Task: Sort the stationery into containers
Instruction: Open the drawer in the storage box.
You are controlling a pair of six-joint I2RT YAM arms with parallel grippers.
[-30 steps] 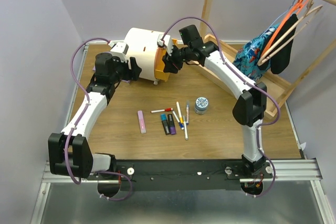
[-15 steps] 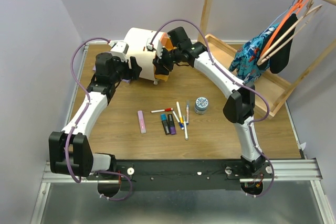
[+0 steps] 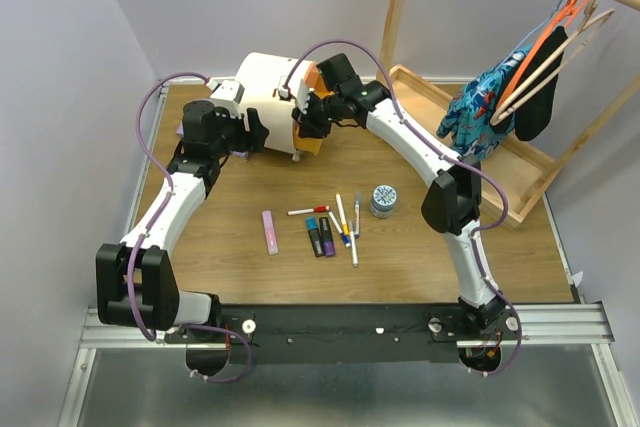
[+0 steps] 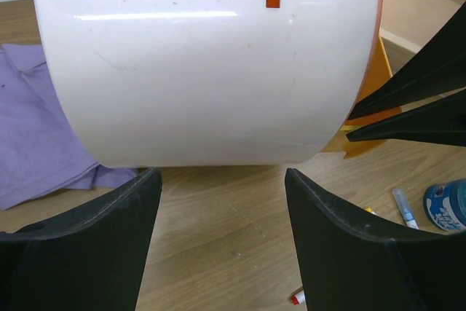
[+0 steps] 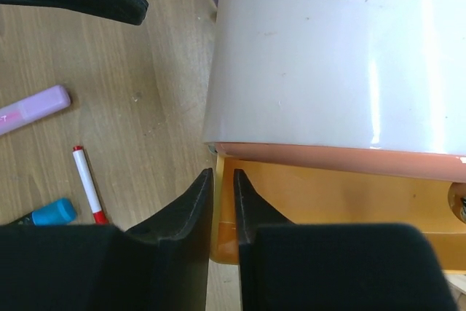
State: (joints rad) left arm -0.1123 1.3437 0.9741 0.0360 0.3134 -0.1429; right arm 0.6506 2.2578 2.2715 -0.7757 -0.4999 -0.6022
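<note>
The cream-white chest [image 3: 265, 95] stands at the back of the table, one orange drawer [image 3: 311, 132] sticking out. My right gripper [image 5: 223, 172] is shut on that drawer's [image 5: 328, 202] thin side wall; it shows in the top view [image 3: 308, 117] too. My left gripper [image 4: 222, 172] is open, its fingertips right against the chest's rounded side [image 4: 204, 71]. On the table lie the pink bar [image 3: 270, 232], a red-capped pen [image 3: 308, 210], a dark blue marker [image 3: 314, 238], a purple marker [image 3: 327, 237], thin white pens [image 3: 343, 217] and the grey tin [image 3: 383, 199]. No green clip shows.
A purple cloth [image 4: 36, 143] lies left of the chest by my left gripper. A wooden clothes rack with a flat tray [image 3: 520, 162], hangers and hanging clothes [image 3: 485, 107] stands at the right. Walls close the table's left and back sides.
My right gripper has moved left towards the chest with the orange drawer, which now sticks out less. The left arm has barely moved.
</note>
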